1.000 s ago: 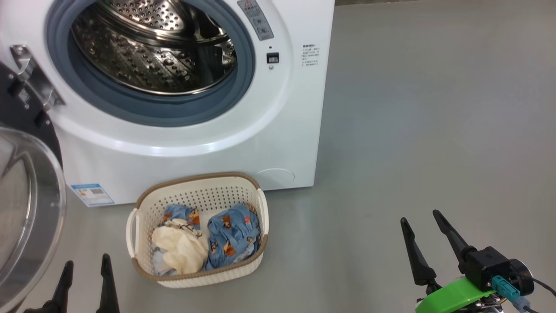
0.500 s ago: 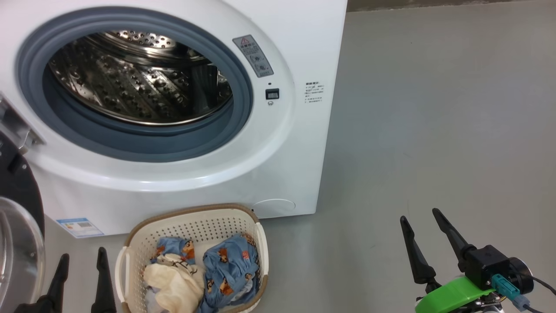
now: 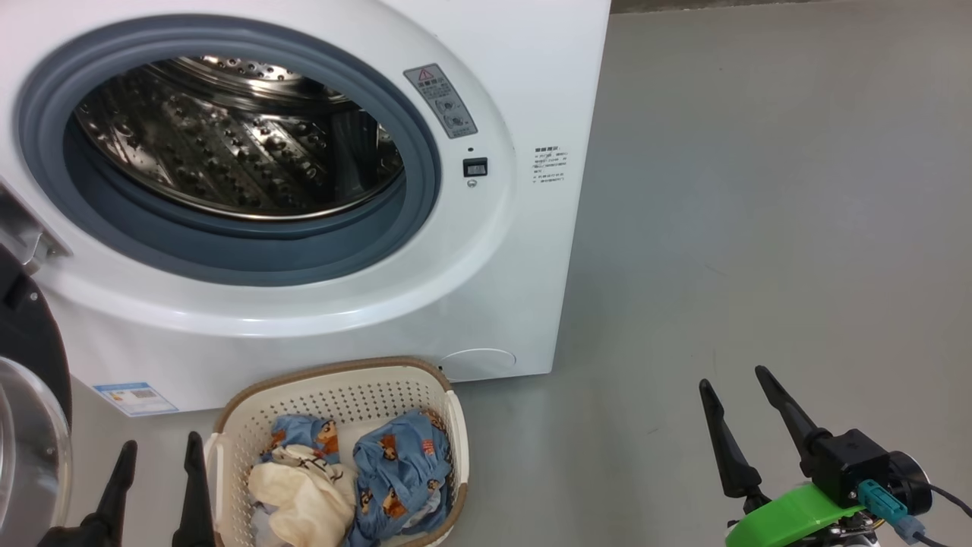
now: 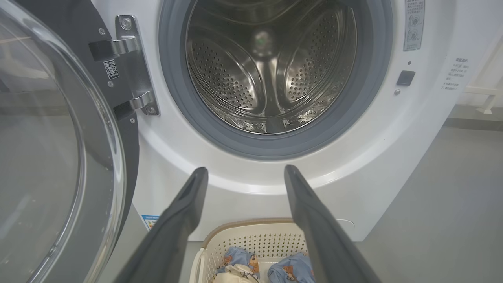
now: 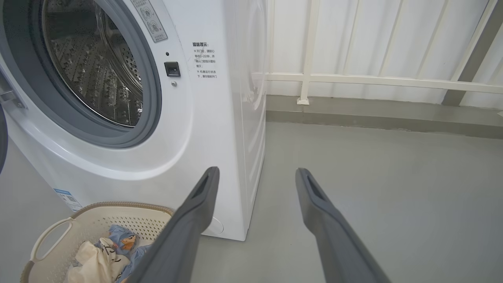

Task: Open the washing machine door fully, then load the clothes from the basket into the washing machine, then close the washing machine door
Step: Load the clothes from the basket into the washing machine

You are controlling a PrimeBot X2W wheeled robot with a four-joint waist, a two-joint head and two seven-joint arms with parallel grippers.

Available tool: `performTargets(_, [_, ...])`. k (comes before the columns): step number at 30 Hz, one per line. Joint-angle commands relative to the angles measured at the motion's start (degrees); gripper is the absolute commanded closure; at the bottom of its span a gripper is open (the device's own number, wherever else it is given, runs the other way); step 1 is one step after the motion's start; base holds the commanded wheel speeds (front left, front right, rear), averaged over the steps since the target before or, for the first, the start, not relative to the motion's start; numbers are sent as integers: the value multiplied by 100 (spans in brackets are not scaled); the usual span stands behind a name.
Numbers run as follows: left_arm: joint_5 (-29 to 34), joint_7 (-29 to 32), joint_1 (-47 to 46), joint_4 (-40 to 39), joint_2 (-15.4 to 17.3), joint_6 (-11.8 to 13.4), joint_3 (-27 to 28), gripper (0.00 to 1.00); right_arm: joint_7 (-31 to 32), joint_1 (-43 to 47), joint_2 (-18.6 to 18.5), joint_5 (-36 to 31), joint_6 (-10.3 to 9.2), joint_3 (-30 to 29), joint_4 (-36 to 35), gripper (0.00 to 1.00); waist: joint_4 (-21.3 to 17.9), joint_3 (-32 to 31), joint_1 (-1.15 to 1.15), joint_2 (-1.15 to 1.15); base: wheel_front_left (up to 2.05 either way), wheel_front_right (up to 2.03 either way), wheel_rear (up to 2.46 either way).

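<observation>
The large round door with glossy black rim and clear glass bowl (image 3: 30, 342) is cut by the head view's left edge; only a sliver shows. The cream perforated plastic basket (image 3: 342, 399) and its blue bear-print and cream clothes (image 3: 395, 471) run off the bottom edge, and what lies under the top garments is hidden. The small print on the big white washing machine (image 3: 493, 304) is too fine to read.

View tilted upward, left claw (image 3: 162, 439) edged closer to basket (image 3: 334, 366)
</observation>
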Motion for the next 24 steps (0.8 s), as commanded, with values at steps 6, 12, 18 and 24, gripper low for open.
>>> performTargets(6, [-48,-36,-143,-144,68,-14,109,0,-69,-166,2,43,9,145,-94,0,3,-32,0,0,0,0,0])
performTargets(12, [-52,-36,-120,-159,68,-14,104,0,-69,-143,7,49,9,150,-106,0,7,-40,0,0,0,0,0])
performTargets(18, [-129,-36,-131,-142,67,-14,80,0,-69,-145,13,79,9,141,-104,0,16,43,0,0,0,0,0])
performTargets(24, [-181,-36,-170,-93,67,-14,2,0,-69,-233,20,88,9,193,-115,0,21,216,0,0,0,0,0])
